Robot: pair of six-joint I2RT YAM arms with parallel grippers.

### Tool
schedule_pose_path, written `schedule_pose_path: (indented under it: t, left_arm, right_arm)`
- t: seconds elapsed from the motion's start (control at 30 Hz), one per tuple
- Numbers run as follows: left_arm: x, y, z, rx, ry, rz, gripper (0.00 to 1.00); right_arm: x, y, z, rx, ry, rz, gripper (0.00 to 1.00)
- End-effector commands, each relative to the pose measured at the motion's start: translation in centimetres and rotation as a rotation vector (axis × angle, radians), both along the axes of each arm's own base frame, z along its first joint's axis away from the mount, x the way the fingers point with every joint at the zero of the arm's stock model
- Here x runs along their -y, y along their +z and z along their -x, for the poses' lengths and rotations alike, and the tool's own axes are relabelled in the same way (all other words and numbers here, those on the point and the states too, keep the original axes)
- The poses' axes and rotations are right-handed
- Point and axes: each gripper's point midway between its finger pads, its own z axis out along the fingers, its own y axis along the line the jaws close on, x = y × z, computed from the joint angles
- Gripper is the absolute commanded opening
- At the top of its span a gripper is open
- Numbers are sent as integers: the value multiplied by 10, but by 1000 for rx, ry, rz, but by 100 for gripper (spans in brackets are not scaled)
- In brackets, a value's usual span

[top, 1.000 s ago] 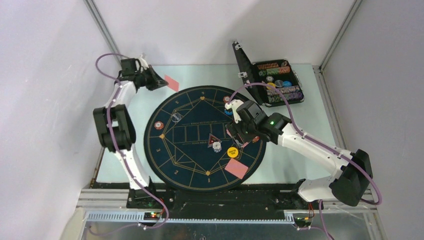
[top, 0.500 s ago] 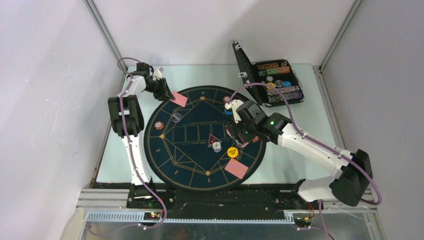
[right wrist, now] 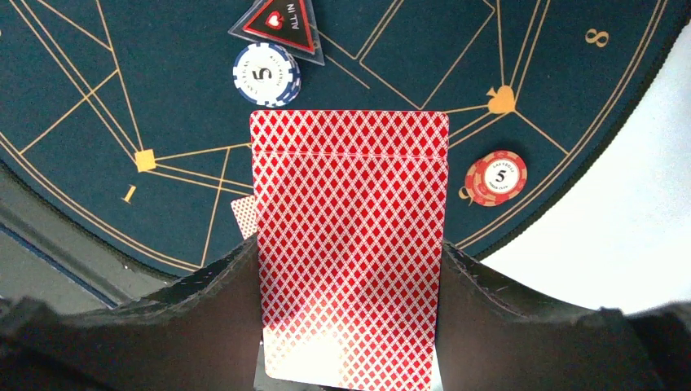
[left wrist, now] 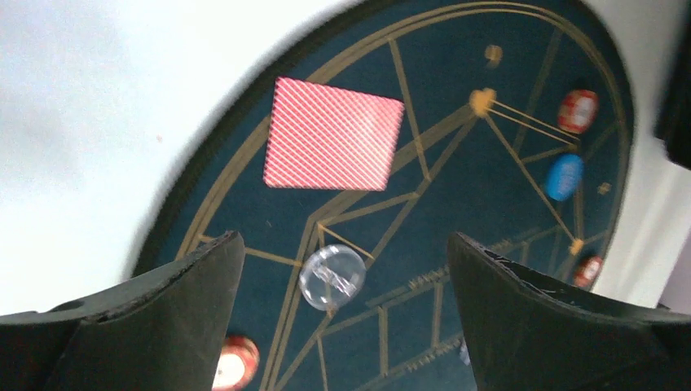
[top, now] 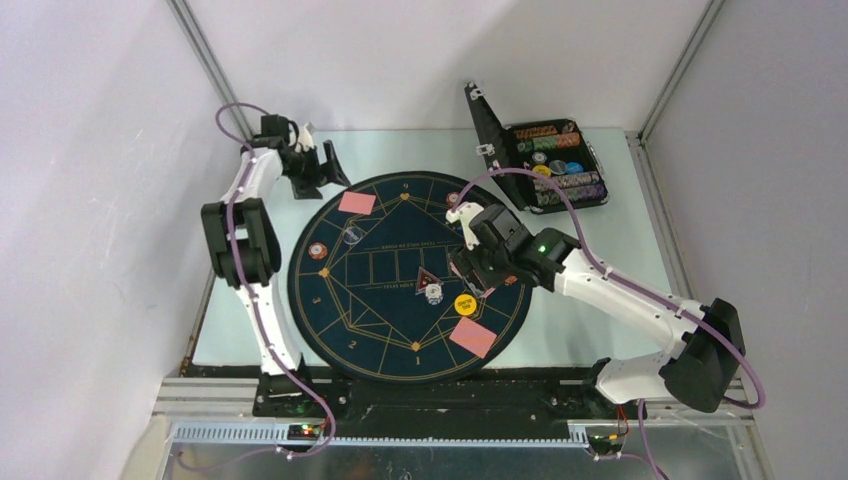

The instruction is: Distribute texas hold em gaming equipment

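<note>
From above, the left claw (top: 325, 165), clamped on a card a second ago, now gapes empty just off the round mat's (top: 340, 300) far-left rim. Two pink rectangles lie on the mat, the released card (top: 357, 202) at that rim and a second card (top: 473, 337) at the near-right. The left wrist view shows the released card (left wrist: 334, 134) lying flat, its back hatched, beside one clear disc (left wrist: 332, 277). In the right wrist view, the right claw (right wrist: 350, 252) pinches lattice-patterned red-backed cards (right wrist: 350, 204) above the mat, near one blue-white chip (right wrist: 263, 75), one red chip (right wrist: 495, 177) and one triangular marker (right wrist: 281, 20).
</note>
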Motion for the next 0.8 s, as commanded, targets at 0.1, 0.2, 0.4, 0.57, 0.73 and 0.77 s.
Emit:
schedule_pose_path:
  t: [0.1, 0.2, 0.4, 0.57, 0.73, 0.77]
  left_arm:
    - [42, 121, 43, 366, 83, 177, 100]
    - [69, 145, 79, 444, 107, 290, 100]
    - [143, 127, 162, 404, -47, 507, 100]
    - [199, 117, 234, 358, -237, 582, 100]
    - [226, 114, 266, 329, -328, 668, 100]
    - [231, 110, 273, 304, -339, 683, 100]
  right_arm:
    - [-10, 9, 6, 34, 46, -22, 0]
    - [-13, 7, 11, 26, 71, -15, 0]
    - [-22, 6, 20, 23, 133, -20, 0]
    - [-29, 4, 28, 16, 174, -19, 0]
    - [-33, 8, 35, 18, 207, -29, 0]
    - [-33, 7, 36, 18, 211, -27, 0]
